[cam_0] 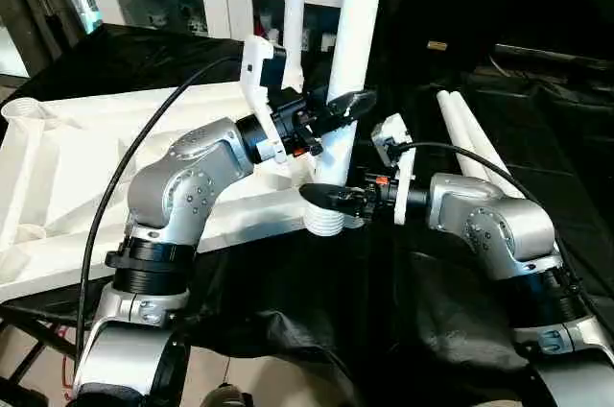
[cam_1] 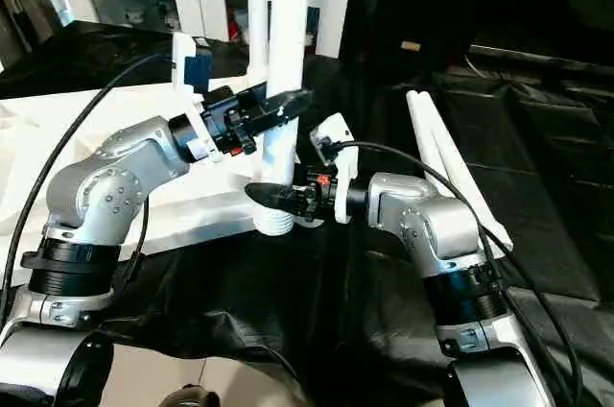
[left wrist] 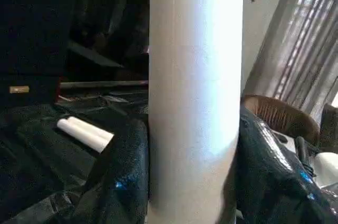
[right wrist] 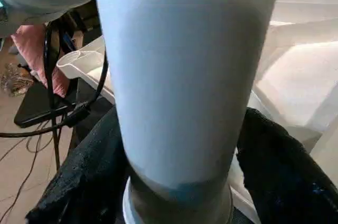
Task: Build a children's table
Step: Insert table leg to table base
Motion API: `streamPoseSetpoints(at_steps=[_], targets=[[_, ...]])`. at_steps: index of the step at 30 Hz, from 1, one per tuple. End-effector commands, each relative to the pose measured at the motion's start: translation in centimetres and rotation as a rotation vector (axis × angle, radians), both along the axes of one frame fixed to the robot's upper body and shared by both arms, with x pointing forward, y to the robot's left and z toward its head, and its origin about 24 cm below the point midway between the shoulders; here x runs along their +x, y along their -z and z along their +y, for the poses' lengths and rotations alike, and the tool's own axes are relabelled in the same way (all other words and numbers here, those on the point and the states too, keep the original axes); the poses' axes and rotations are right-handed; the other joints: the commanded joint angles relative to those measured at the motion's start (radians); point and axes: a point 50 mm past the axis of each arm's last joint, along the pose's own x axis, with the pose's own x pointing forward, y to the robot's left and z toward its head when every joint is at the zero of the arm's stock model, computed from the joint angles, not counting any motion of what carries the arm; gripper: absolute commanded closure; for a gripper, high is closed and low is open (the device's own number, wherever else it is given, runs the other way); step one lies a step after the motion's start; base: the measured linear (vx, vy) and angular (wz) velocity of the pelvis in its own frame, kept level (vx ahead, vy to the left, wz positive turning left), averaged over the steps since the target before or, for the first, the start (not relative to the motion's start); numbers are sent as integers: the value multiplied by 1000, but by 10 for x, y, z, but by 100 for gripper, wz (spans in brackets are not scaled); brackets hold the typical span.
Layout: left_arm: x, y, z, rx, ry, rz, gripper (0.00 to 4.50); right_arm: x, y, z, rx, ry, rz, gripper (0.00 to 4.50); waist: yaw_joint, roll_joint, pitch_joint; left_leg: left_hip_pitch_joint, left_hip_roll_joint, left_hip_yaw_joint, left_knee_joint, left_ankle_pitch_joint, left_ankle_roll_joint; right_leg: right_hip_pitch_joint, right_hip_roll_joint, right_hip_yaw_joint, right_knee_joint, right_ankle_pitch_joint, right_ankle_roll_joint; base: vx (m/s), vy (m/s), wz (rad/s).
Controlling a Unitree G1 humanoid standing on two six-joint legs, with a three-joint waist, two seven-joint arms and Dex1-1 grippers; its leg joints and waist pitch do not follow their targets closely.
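The upturned children's table [cam_0: 86, 153] lay on the black-draped bench [cam_0: 537, 129]. Two legs stood upright, two loose legs [cam_0: 467, 133] lay nearby. The left end effector [cam_0: 338, 107] and right end effector [cam_0: 331, 198] both grasped the near upright leg [cam_0: 357, 33].

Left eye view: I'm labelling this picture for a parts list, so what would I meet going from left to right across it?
Upturned tabletop → left gripper on the upright leg → right gripper low by that leg's socket → two loose legs lying on the black cloth.
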Motion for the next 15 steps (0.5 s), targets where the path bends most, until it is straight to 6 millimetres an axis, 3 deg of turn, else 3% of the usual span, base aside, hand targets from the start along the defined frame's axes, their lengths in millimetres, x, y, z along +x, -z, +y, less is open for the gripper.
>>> streamPoseSetpoints(at_steps=[1, 10, 15], targets=[[-3, -4, -2, 11, 21, -34, 265, 2, -5, -2, 2, 8, -13, 141, 3, 0, -83, 24, 38, -19, -60, -126, -10, 54, -76, 45, -62, -126, -189, 0, 0, 0], [-2, -3, -1, 20, 16, -38, 265, 3, -9, -3, 13, 8, -30, 141, 3, 1, -83, 24, 38, -19, -60, -127, -11, 55, -76, 44, -61, -119, -193, 0, 0, 0], [-2, -2, -2, 17, 20, -38, 265, 3, -8, -4, 12, 13, -29, 178, 2, 2, -83, 25, 38, -20, -61, -135, -14, 55, -76, 44, -62, -129, -190, 0, 0, 0]])
